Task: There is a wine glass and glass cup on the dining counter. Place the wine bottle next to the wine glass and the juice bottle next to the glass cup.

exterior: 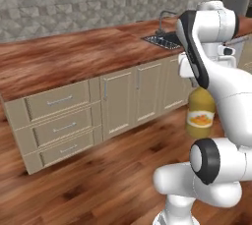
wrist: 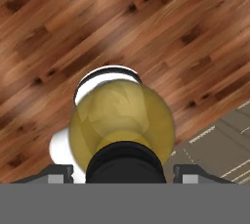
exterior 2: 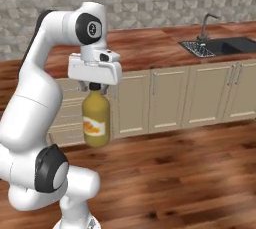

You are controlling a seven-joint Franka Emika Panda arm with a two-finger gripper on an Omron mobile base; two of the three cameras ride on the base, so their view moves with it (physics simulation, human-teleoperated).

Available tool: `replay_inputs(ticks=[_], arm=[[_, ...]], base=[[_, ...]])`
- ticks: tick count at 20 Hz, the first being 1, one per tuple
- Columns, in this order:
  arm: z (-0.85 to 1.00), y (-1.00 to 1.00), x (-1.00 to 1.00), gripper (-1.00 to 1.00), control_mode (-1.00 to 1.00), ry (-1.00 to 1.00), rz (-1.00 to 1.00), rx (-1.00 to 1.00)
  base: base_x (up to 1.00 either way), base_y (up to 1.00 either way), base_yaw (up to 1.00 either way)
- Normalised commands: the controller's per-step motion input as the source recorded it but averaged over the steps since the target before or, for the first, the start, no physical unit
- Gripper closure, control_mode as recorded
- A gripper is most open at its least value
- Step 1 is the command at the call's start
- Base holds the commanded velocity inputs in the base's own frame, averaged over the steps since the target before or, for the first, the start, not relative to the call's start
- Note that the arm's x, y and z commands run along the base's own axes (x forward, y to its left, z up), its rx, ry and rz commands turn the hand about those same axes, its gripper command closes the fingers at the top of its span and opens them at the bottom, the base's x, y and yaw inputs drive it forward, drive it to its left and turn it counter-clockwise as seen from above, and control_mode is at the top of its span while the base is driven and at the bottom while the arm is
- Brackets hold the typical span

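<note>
The gripper (exterior 2: 94, 87) pinches the juice bottle (exterior 2: 95, 117) by its neck, hanging above the floor; the right base view shows the jaws, the left base view the drawers (exterior: 61, 124).

My own forearm covers the right side of the juice bottle (exterior: 200, 116) in the left base view. From my hand camera its label is out of sight beneath the shoulder. Its cap sits up inside my hand (exterior 2: 95, 88), so the contact is hidden. The worktop (exterior: 74, 54) runs off the left edge, and the sink (exterior 2: 227, 47) is cut off at the right edge; its basin may hold something, too small to tell.
</note>
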Motion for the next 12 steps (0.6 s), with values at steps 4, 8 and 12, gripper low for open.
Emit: replay_inputs(ticks=[4, 8, 12], arm=[[0.00, 0.00, 0.00, 1.00, 1.00, 0.00, 0.00, 0.00], [0.00, 0.00, 0.00, 1.00, 1.00, 0.00, 0.00, 0.00], [0.00, 0.00, 0.00, 1.00, 1.00, 0.00, 0.00, 0.00]], base=[[0.44, 0.00, 0.16], [0.41, 0.00, 0.16], [0.28, 0.34, 0.17]])
